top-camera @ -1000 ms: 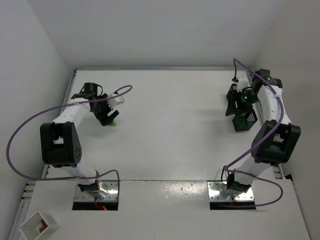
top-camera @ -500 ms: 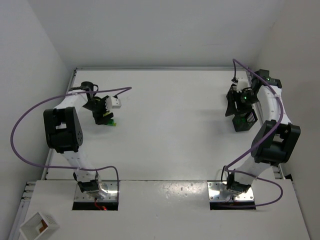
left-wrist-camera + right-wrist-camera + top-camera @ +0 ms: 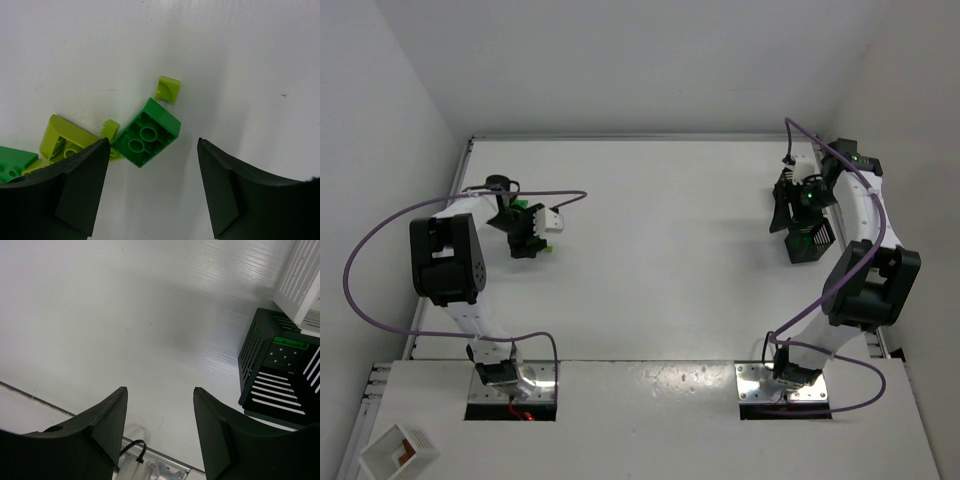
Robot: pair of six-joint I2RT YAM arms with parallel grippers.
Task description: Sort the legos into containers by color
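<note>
From above, the left gripper (image 3: 532,238) is low over the legos (image 3: 544,246) at the left of the table (image 3: 660,220). The right gripper (image 3: 798,200) is far right, beside a black container (image 3: 810,240).

Left wrist view: the fingers are apart and grip nothing. A bright green brick (image 3: 147,138) lies between them, and the left finger (image 3: 75,185) hides part of the lime bricks (image 3: 65,140).

Right wrist view: the fingers are apart over bare table. The container, at the right, holds a green brick (image 3: 287,344), and a white slatted box (image 3: 300,280) stands behind it.

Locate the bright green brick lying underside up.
Left wrist view: the bright green brick lies on the table just ahead of the left claw, lime pieces beside it.
</note>
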